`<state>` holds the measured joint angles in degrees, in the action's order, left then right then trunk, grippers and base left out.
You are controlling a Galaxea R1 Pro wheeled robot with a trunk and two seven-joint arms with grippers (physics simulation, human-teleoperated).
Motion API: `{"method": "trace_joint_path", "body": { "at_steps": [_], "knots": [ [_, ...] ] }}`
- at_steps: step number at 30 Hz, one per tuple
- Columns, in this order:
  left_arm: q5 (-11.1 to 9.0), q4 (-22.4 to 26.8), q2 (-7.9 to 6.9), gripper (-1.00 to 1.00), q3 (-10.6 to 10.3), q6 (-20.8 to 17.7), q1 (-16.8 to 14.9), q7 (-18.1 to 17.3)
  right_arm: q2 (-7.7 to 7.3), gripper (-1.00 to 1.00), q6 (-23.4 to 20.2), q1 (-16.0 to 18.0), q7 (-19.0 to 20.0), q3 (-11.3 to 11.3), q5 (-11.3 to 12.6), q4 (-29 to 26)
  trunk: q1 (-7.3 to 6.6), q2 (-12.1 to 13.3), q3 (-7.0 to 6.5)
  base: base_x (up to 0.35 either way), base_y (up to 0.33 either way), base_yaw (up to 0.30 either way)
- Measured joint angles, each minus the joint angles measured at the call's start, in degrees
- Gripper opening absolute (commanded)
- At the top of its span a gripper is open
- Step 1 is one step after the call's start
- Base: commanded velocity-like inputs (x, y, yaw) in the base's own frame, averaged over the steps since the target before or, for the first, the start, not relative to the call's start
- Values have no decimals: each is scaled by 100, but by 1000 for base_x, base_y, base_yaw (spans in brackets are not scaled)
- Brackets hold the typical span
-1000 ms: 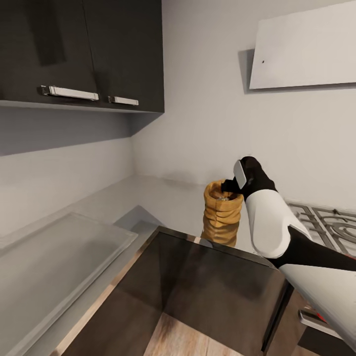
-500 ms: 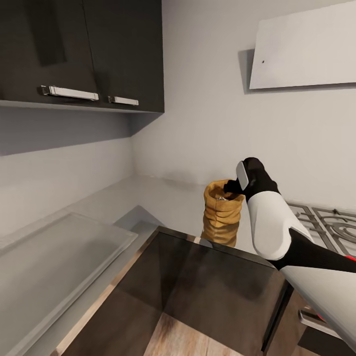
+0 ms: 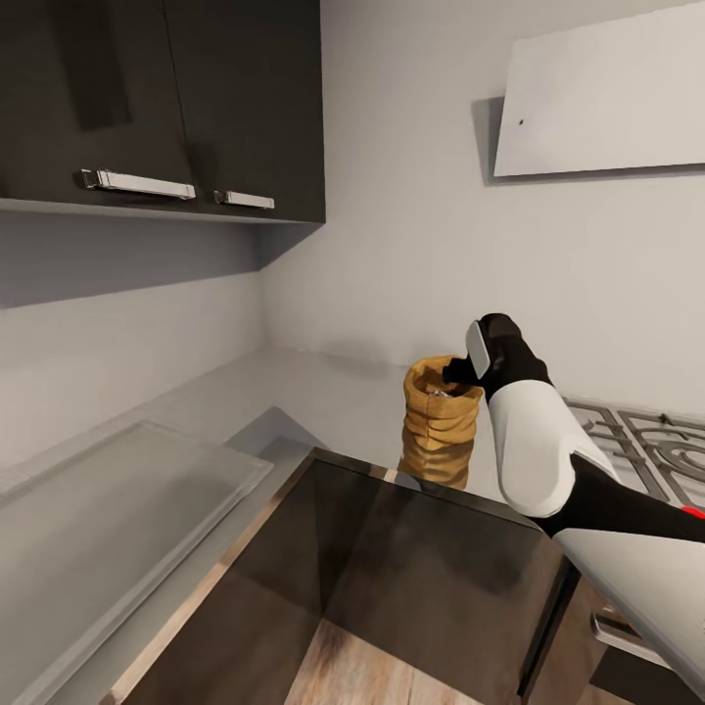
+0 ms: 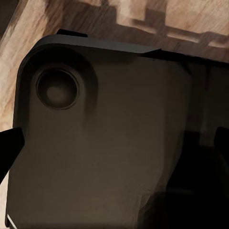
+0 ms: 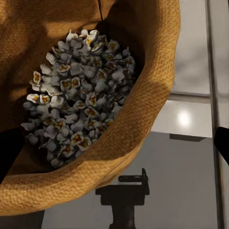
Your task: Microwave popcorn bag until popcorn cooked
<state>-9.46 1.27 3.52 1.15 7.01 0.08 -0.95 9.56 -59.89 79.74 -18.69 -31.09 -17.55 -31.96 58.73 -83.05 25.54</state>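
On grey countertop (image 3: 323, 392), upright wrinkled tan popcorn bag (image 3: 438, 431), popcorn-filled

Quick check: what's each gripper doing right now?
Left gripper: cannot be told from these views.
Right gripper: at the popcorn bag's rolled rim, one finger inside the mouth; grip not confirmable.

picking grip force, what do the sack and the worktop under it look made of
The tan-brown wrinkled popcorn sack looks like coarse woven burlap: visible weave, soft folds, rolled rim. The long grey countertop looks like smooth, hard, slightly glossy stone or laminate, with faint reflections.
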Motion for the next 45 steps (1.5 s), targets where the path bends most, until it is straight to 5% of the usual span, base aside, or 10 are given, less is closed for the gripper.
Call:
{"method": "trace_joint_path", "body": {
  "at_steps": [20, 21, 23, 25, 41, 45],
  "knots": [
    [-7, 0, -1, 100, 0, 2, 0, 3, -13, 100, 0, -18, -1, -43, 21, -42, 0, 0, 0, 0, 0, 0],
    [-7, 0, -1, 100, 0, 2, 0, 5, -15, 100, 0, -18, -1, -72, 24, -49, 0, 0, 0, 0, 0, 0],
    [-8, 0, -1, 100, 0, 2, 0, 7, -31, 100, 38, -19, -7, -697, 20, -76, 0, 0, 0, 0, 0, 0],
    [-7, 0, -1, 100, 0, 2, 0, 6, -18, 100, 89, -19, -11, -888, 3, -82, 0, 0, 0, 0, 0, 0],
    [-8, 0, 5, 100, -3, 3, 0, 8, 21, 100, 128, -19, -14, -947, -26, -15, 0, 0, 0, -3, 4, 0],
    [-7, 0, -1, 100, -3, 4, 0, 6, 10, 100, 619, -19, -37, -959, -17, -14, 0, 0, 0, 0, 0, 0]
  ]
}}
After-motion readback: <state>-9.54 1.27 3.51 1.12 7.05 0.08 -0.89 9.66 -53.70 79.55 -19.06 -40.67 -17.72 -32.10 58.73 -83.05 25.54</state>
